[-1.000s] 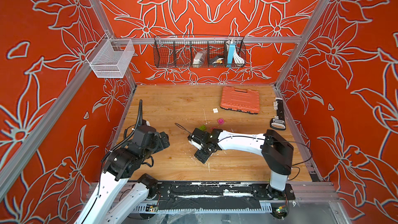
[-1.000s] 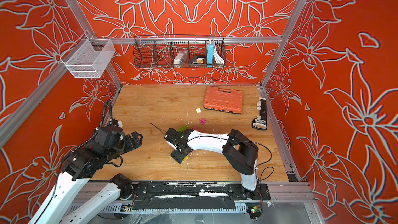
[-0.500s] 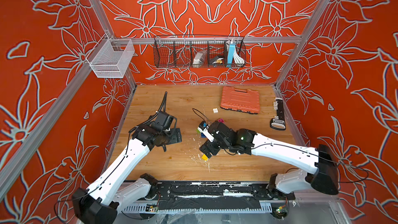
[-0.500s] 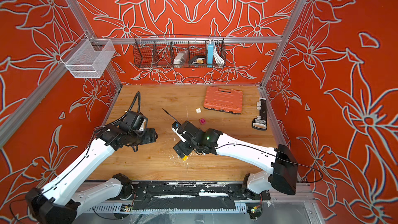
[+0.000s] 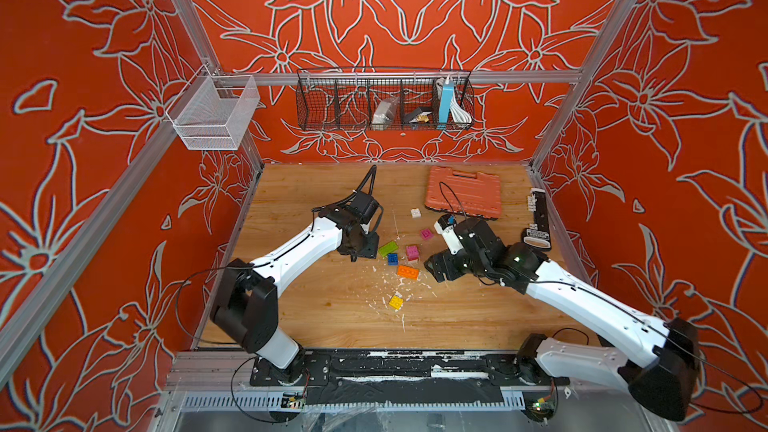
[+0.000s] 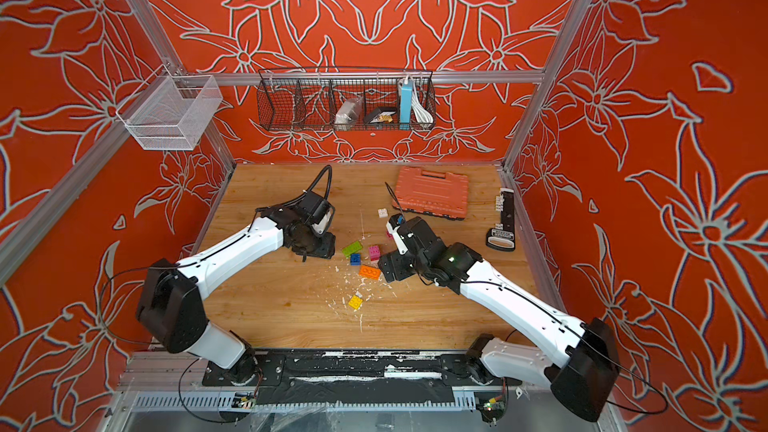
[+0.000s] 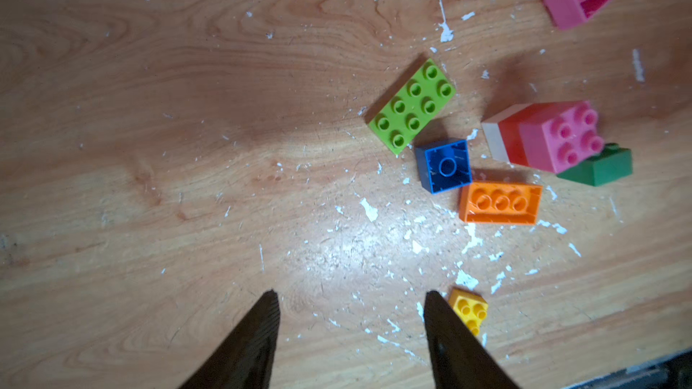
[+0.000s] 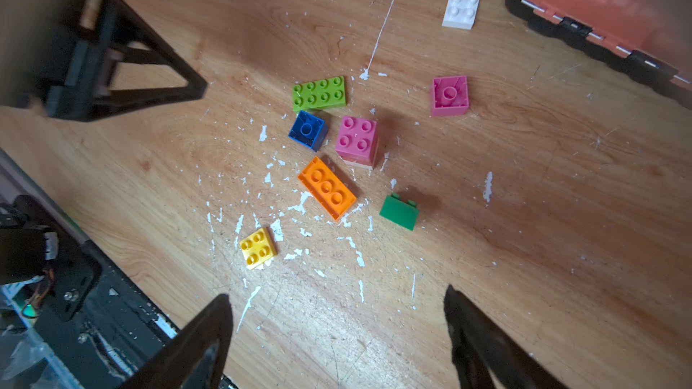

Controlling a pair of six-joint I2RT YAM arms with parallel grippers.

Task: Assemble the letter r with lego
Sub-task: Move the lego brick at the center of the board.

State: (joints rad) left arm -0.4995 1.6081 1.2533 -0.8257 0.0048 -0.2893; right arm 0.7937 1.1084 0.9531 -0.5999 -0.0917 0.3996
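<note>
Lego (image 6: 370, 272) lies loose at mid-frame in both top views: lime (image 5: 388, 248), blue (image 5: 392, 259), orange (image 5: 408, 272), yellow (image 5: 395, 302), magenta (image 5: 426, 234), white (image 5: 415, 213) and green (image 8: 398, 214) bricks, plus one pink-red-white stack (image 8: 356, 137). My left claw (image 7: 351, 295), half spread, and right claw (image 8: 337, 293), wide, flank it, both empty.

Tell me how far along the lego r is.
Done: one joined stack, pink over red over white. In hand: nothing; left gripper and right gripper both open, empty. Left: lime brick, blue brick, orange brick, yellow brick, magenta brick, white brick, green brick lie loose; no r yet.
</note>
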